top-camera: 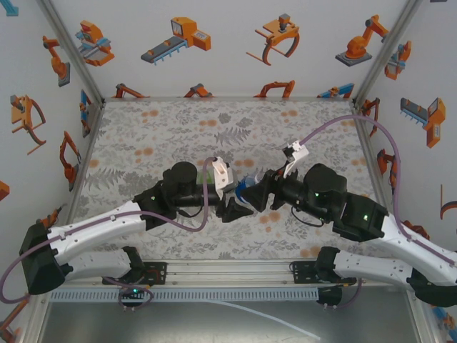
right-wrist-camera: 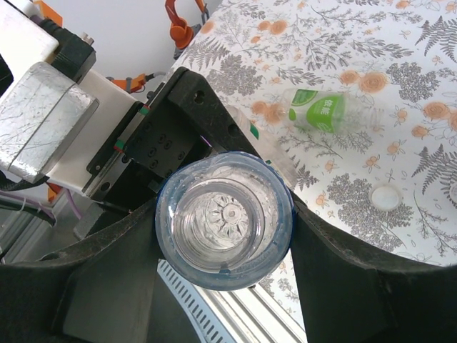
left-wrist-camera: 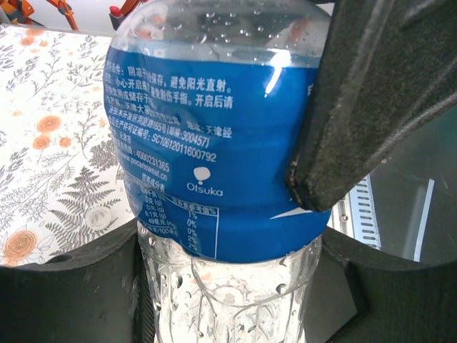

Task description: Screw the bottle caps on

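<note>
Where the two arms meet: just near of the middle of the table (top-camera: 178, 136), the left gripper (top-camera: 238, 208) and the right gripper (top-camera: 254, 194) face each other, with the blue-label bottle (top-camera: 246, 187) between them.
Left gripper: its fingers (left-wrist-camera: 71, 286) are closed on the clear, droplet-covered part of the bottle below the label, one on each side and touching the plastic.
Right gripper: its fingers (right-wrist-camera: 357, 286) clamp the same bottle from left and right. Its wrist camera looks straight along the bottle, end-on, at a blue ring around a clear, star-patterned disc.
Blue-label bottle: clear plastic beaded with droplets, and a blue label with white print. In the left wrist view a broad dark finger (left-wrist-camera: 371, 107) presses against the label's right side. I cannot tell which end faces the right wrist camera.
Green-and-white bottle (right-wrist-camera: 321, 111): lies on its side on the cloth, well apart from the held bottle — up and to the right of it in the right wrist view.
White cap (right-wrist-camera: 386, 197): small and round, lying flat on the cloth by itself — near the green-and-white bottle, not touching it.
Table: covered in a print of grey leaves and orange flowers.
Walls (top-camera: 178, 36): white, printed with orange robot drawings.
</note>
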`<state>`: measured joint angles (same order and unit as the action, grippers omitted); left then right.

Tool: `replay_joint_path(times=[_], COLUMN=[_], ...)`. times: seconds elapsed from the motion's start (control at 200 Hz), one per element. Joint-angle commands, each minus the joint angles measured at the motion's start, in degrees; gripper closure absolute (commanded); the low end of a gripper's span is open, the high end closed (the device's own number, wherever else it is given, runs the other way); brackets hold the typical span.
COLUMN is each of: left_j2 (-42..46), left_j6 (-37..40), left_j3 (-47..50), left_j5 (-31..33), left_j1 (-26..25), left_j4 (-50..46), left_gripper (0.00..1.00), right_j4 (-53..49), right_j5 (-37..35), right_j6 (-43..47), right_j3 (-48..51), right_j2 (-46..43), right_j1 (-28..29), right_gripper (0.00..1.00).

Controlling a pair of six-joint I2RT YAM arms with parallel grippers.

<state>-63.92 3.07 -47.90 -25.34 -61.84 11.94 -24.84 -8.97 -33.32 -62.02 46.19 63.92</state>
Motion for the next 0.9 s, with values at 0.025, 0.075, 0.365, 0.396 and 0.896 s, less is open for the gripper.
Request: replay_joint_path(times=[0.025, 0.075, 0.365, 0.396, 0.896], left_j2=[1.7, 1.9, 4.3, 4.5, 9.5], left_j6=[1.4, 1.4, 0.4, -0.2, -4.7], left_j3=[-1.7, -1.6, -0.9, -0.8, -0.9], left_j5=[0.2, 0.5, 5.7, 5.8, -1.2], left_j1=[0.0, -0.1, 3.2, 4.1, 21.0], left_j4=[-0.3, -0.3, -1.7, -1.8, -4.0], left_gripper=[0.52, 0.53, 0.59, 0.6, 0.76], right_j4=[1.1, 0.6, -0.4, -1.0, -11.4], right_j5=[0.5, 0.1, -7.4, -8.6, -1.7], right_j6=[-1.7, -1.5, 9.3, 10.7, 9.4], right_j3=[-2.4, -2.6, -5.7, -6.5, -7.9], right_j2=[-0.2, -0.1, -1.6, -1.2, 9.3], right_j1=[0.1, 0.0, 0.0, 0.0, -20.1], right_gripper=[0.67, 0.5, 0.08, 0.08, 0.15])
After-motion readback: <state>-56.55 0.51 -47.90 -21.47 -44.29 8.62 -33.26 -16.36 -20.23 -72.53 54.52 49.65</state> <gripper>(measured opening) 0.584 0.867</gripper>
